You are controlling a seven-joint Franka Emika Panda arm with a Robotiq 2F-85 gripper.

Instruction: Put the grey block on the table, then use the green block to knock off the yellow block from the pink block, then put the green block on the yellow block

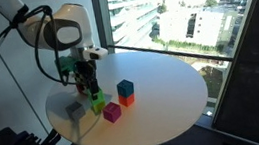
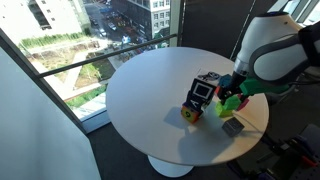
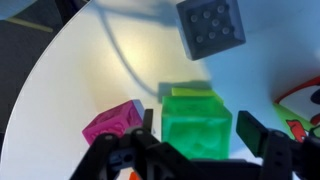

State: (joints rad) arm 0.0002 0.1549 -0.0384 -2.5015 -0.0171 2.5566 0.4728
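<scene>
- Between the two fingers of my gripper (image 3: 197,138) sits the green block (image 3: 197,120), one dark finger on each side of it in the wrist view.
- Only a thin sliver shows between each finger and the block, but my gripper is open and I am not squeezing it.
- Just beside the green block lies the pink block (image 3: 112,122), on the tabletop (image 3: 90,60) and turned at an angle to it.
- Nearer to my base the grey block (image 3: 212,25) rests alone on the tabletop, apart from the other two.
- A paler, yellowish edge shows along one side of the green block; I cannot tell if that is the yellow block, and I cannot pick it out elsewhere.
- In an exterior view my gripper (image 1: 90,88) points down over the green block (image 1: 96,105), with the grey block (image 1: 75,110) on one side and the pink block (image 1: 112,113) on the other.
- A teal cube (image 1: 124,87) stands on an orange-red cube (image 1: 128,100) nearby.
</scene>
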